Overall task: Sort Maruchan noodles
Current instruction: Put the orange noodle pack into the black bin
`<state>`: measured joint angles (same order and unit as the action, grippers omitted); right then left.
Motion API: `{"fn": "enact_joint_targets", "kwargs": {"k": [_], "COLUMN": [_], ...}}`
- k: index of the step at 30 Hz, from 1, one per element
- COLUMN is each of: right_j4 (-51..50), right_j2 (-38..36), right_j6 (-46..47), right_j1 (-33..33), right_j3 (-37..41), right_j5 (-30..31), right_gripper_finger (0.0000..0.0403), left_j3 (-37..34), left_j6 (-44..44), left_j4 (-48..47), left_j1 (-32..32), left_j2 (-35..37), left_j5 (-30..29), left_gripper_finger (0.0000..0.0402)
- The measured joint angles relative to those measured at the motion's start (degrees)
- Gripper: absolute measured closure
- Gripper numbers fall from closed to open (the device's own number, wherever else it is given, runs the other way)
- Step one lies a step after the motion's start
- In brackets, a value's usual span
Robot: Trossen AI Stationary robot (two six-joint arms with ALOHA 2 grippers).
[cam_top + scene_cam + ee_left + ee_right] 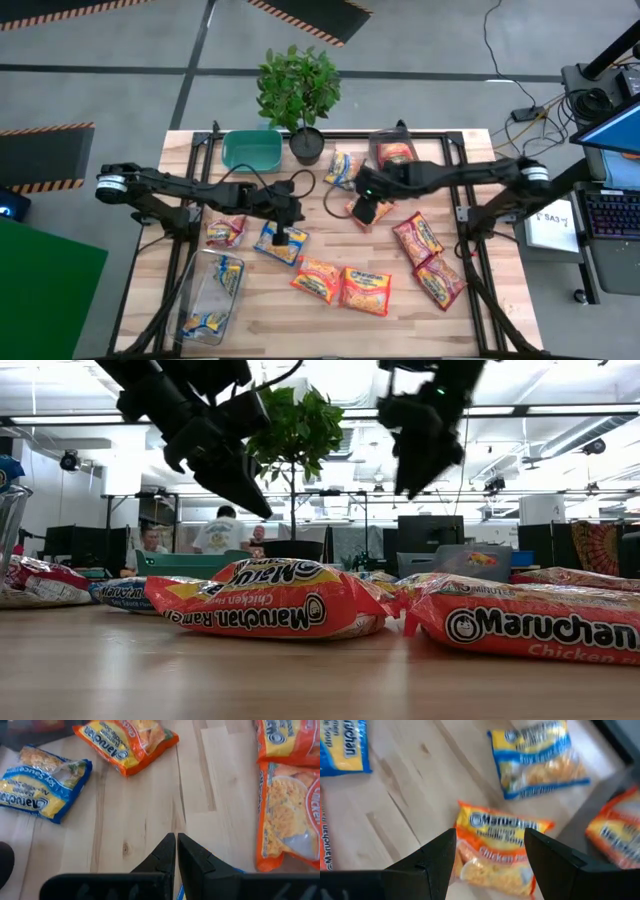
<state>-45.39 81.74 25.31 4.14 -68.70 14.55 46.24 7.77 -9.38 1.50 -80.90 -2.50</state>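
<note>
While the right gripper (490,852) hangs over an orange noodle packet (500,850), its fingers stand apart, nothing between them yet. That packet lies just right of the table's (470,320) centre, a blue packet (537,757) at its eleven o'clock. Left gripper (176,845) hovers over another blue packet (281,243), fingers pressed together, empty. Two orange packets (342,284) sit at six o'clock, two red ones (428,258) toward four.
</note>
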Motion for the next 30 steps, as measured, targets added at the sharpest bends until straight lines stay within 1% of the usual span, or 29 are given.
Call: {"fn": "enact_joint_targets", "kwargs": {"k": [4, 9, 15, 18, 22, 25, 27, 30], "right_j4": [3.13, 3.95, 5.39, 9.63, 11.99, 12.06, 13.1, 16.55], "right_j2": [-3.66, -6.37, -8.49, -8.55, -7.78, -7.65, -7.63, -7.61], "right_j6": [4.74, 11.04, 11.62, 10.08, 8.07, 8.05, 7.97, 7.38], "right_j1": [-1.01, -0.88, -0.88, -0.88, -0.75, -0.77, -0.77, -0.76], "right_j3": [7.96, 15.76, 21.58, 23.82, 25.52, 26.24, 27.03, 28.54], "right_j5": [-0.05, 0.55, 0.58, 1.13, 2.3, 5.79, 7.9, 8.41], "right_gripper_finger": [0.0179, 0.0179, 0.0179, 0.0179, 0.0182, 0.0197, 0.0215, 0.0248], "left_j3": [0.0, -0.02, -0.02, -0.02, -0.04, -0.04, -0.04, 0.06], "left_j6": [-0.48, -2.48, -7.22, -8.54, -10.11, -11.91, -12.85, -14.01], "left_j4": [2.53, 7.4, 14.51, 18.64, 23.68, 26.0, 27.26, 27.83], "left_j1": [0.0, -0.02, -0.22, -0.63, -1.12, -1.29, -1.35, -1.36], "left_j2": [0.0, -0.04, -2.17, -4.82, -8.45, -10.76, -12.07, -13.44], "left_j5": [0.0, 0.0, 0.04, 0.04, 0.09, 0.24, 0.24, 0.22], "left_gripper_finger": [0.04, 0.04, 0.04, 0.04, 0.04, 0.04, 0.04, 0.04]}}
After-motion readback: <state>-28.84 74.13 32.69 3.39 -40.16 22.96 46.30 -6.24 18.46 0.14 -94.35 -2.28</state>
